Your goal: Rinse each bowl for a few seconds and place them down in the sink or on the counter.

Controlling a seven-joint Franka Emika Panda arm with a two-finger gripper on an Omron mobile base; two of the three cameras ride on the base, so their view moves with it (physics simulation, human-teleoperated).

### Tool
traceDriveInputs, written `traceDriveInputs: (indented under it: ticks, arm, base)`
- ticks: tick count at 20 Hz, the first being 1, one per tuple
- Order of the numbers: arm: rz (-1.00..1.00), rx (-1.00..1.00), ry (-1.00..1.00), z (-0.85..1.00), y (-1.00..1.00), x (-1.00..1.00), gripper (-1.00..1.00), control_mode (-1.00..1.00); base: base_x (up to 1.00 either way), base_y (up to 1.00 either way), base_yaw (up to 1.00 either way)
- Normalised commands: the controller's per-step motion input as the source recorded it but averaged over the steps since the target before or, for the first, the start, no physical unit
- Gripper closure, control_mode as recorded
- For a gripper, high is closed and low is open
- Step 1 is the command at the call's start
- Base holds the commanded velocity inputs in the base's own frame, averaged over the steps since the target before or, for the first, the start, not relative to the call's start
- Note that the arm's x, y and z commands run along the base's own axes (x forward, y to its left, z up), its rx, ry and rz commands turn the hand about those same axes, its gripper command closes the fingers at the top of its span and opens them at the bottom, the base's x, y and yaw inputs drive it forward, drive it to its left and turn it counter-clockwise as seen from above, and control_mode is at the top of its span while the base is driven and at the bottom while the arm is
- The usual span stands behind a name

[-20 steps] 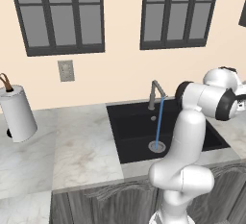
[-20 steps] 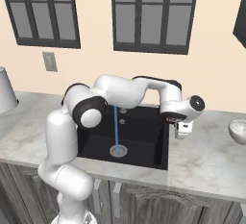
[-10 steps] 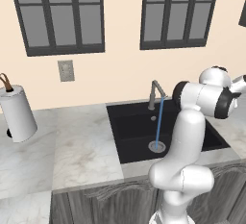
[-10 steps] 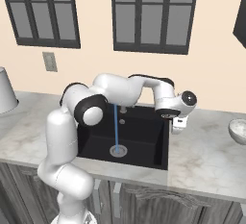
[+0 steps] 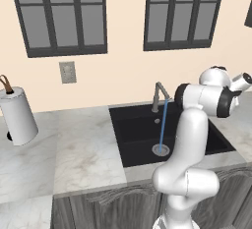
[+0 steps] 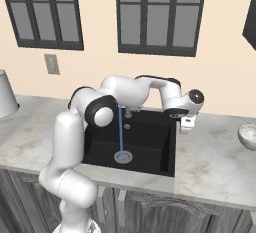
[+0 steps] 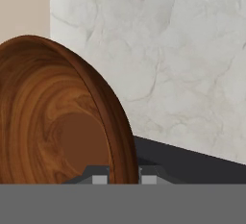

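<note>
One reddish-brown bowl point(image 7: 62, 117) sits clamped by its rim in the gripper point(image 7: 124, 176), held on edge above the counter point(image 7: 182, 64) at the sink's point(image 7: 192, 163) right rim. Since a second ago the hand has swung left and up, from over the counter by the sink's right rim toward the sink. No legible writing. The right base view alone shows a pale bowl point(image 6: 248, 136) far right; the left base view shows a paper-towel roll point(image 5: 17, 115). The tap point(image 5: 158, 95) runs.

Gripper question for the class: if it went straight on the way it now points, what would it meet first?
The gripper, shut on the bowl, looks past the sink edge at the counter; probably that marble first, though depth is unclear.
</note>
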Motion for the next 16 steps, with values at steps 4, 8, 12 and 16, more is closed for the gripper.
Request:
traceDriveInputs:
  ticks: [4, 8, 12, 16]
  arm:
    - [0.03, 0.0, 0.0, 0.0, -0.13, 0.26, 1.0, -1.0]
    - [0.03, 0.0, 0.0, 0.0, -0.13, 0.23, 1.0, -1.0]
    - [0.02, 0.02, 0.0, -0.01, -0.14, 0.18, 1.0, -1.0]
    - [0.01, 0.02, 0.0, -0.04, -0.15, 0.11, 1.0, -1.0]
  base:
    - [0.0, 0.0, 0.0]
    - [0.0, 0.0, 0.0]
    - [0.0, 0.0, 0.0]
    - [0.0, 0.0, 0.0]
